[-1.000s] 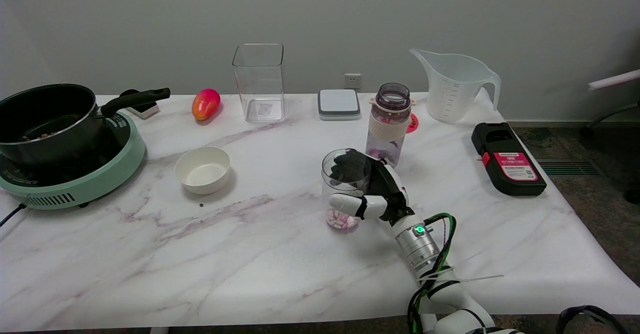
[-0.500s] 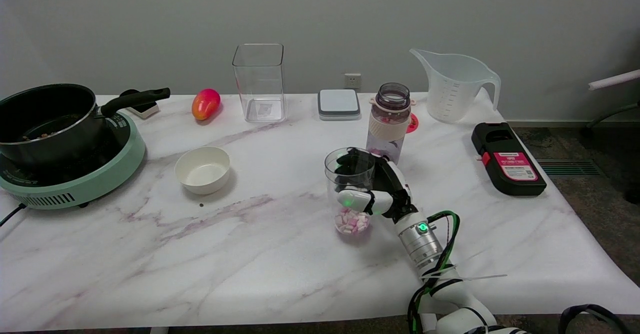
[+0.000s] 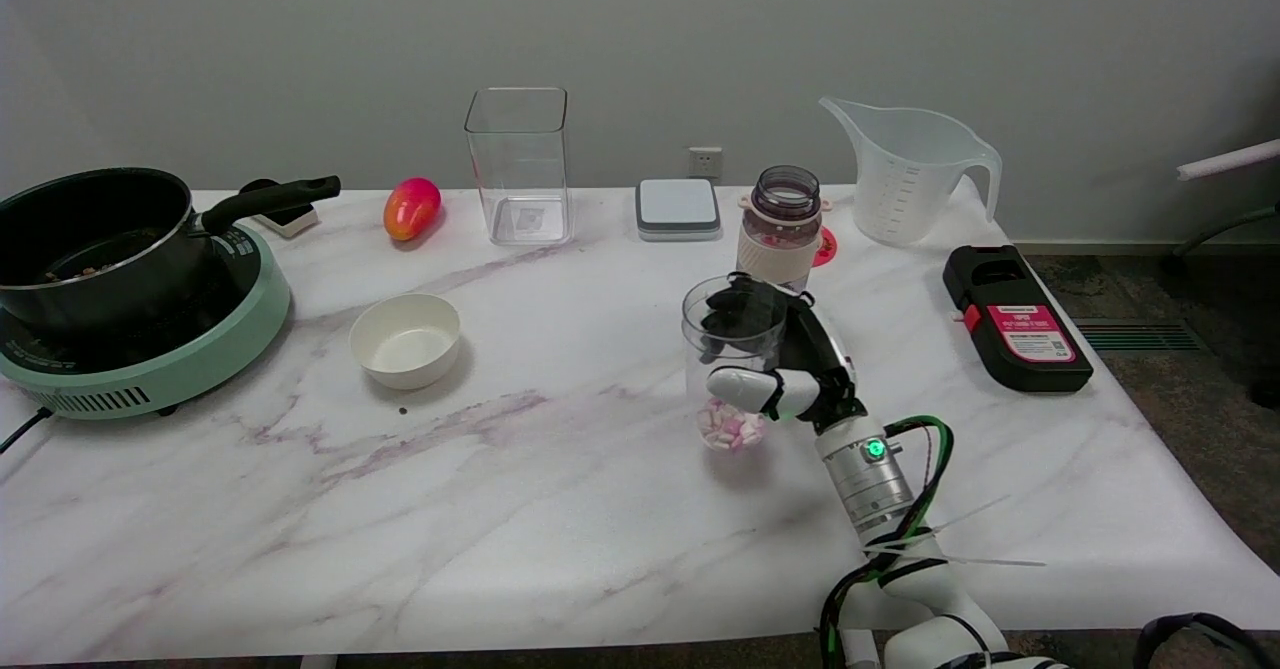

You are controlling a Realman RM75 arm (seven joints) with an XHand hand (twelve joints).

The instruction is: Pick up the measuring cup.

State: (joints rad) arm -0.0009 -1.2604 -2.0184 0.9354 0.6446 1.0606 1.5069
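My right hand (image 3: 790, 369) grips the clear cup (image 3: 730, 364), fingers wrapped round its wall, near the surface (image 3: 520, 509) centre. Cup contents: pink and white pieces. Behind it stands a bottle (image 3: 783, 224).

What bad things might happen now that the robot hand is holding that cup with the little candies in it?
1. The measuring cup is clear and smooth, and the right hand holds it only by its side; it might slip.
2. The cup has no lid, so if it tips, the pink and white pieces could spill onto the table.
3. The bottle stands just behind the hand; a careless move could knock it over.
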